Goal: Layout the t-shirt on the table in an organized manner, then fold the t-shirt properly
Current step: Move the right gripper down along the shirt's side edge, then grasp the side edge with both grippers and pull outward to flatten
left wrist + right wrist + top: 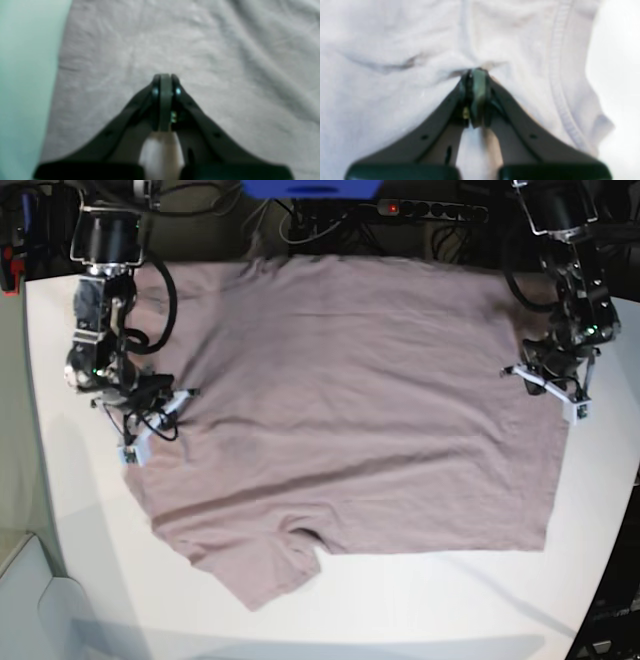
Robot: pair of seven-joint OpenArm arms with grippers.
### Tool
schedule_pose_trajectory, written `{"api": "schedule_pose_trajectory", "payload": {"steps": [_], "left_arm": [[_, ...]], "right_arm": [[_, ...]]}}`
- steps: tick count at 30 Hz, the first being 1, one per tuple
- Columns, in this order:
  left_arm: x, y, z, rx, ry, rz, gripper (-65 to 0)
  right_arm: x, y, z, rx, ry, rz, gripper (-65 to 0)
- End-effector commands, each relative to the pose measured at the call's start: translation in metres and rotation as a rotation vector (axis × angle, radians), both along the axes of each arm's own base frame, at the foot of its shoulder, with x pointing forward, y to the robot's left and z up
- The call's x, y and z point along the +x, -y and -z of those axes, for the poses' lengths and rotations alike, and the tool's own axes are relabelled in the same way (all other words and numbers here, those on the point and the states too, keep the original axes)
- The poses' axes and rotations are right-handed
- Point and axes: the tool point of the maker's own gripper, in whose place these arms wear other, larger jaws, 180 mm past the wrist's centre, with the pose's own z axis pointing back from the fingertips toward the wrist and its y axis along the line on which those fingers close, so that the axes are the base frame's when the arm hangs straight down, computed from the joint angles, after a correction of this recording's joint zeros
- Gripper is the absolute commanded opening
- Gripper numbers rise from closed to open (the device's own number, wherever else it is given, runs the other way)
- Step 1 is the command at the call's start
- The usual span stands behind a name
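Observation:
The dusty-pink t-shirt (350, 400) lies spread wide on the white table (450, 600), with one sleeve (280, 565) pointing to the near edge. At the shirt's left edge in the base view, my right gripper (160, 408) is shut on the t-shirt. In the right wrist view the cloth (395, 37) puckers at the closed tips (478, 71), next to a stitched hem (557, 75). On the shirt's right edge, my left gripper (540, 370) is shut. The left wrist view shows its tips (165, 76) over flat cloth (225, 50), with nothing visibly pinched.
A power strip (430, 210), cables and a blue object (310, 188) sit behind the table's far edge. Bare tabletop (25, 75) shows left of the cloth in the left wrist view. Bare tabletop (620, 75) also lies right of the hem in the right wrist view.

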Motion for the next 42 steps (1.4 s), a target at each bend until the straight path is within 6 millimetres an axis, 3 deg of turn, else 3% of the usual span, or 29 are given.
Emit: {"api": "schedule_pose_trajectory", "payload": {"steps": [1, 7, 11, 13, 19, 23, 28, 31, 36, 40, 42], "left_arm": [[0.008, -0.006, -0.01, 0.016, 0.029, 0.002, -64.9], [-0.001, -0.005, 0.009, -0.008, -0.021, -0.008, -64.9], [-0.004, 0.0, 0.024, -0.034, -0.025, -0.028, -64.9], [-0.002, 0.0, 0.024, -0.033, -0.004, -0.036, -64.9], [0.01, -0.002, 0.035, -0.067, -0.019, -0.064, -64.9], [0.025, -0.011, 0.017, -0.051, 0.024, -0.062, -64.9], [0.055, -0.006, -0.047, 0.017, 0.197, -0.013, -64.9], [0.061, 0.003, -0.07, 0.036, 0.237, 0.019, -64.9], [0.075, 0.009, -0.083, 0.024, 0.261, 0.015, -64.9], [0.086, 0.005, -0.069, -0.014, 0.224, -0.011, -64.9], [0.09, 0.0, -0.063, -0.024, 0.208, -0.021, -64.9]], "right_arm": [[-0.007, 0.017, 0.015, -0.068, -0.097, 0.021, -65.0], [0.031, 0.032, -0.008, -0.083, -0.036, 0.037, -65.0], [0.038, 0.044, -0.02, -0.11, -0.01, 0.041, -65.0], [0.041, 0.046, -0.038, -0.132, 0.028, 0.037, -65.0], [0.048, 0.033, -0.103, -0.19, 0.18, -0.001, -65.0], [0.06, 0.017, -0.115, -0.166, 0.223, -0.016, -65.0], [0.104, -0.007, -0.1, -0.129, 0.175, -0.08, -65.0], [0.133, -0.015, -0.083, -0.092, 0.154, -0.092, -65.0], [0.159, -0.013, -0.057, -0.044, 0.11, -0.068, -65.0], [0.166, -0.009, -0.047, -0.012, 0.147, -0.034, -65.0], [0.166, 0.007, -0.045, -0.024, 0.172, -0.01, -65.0]]}}
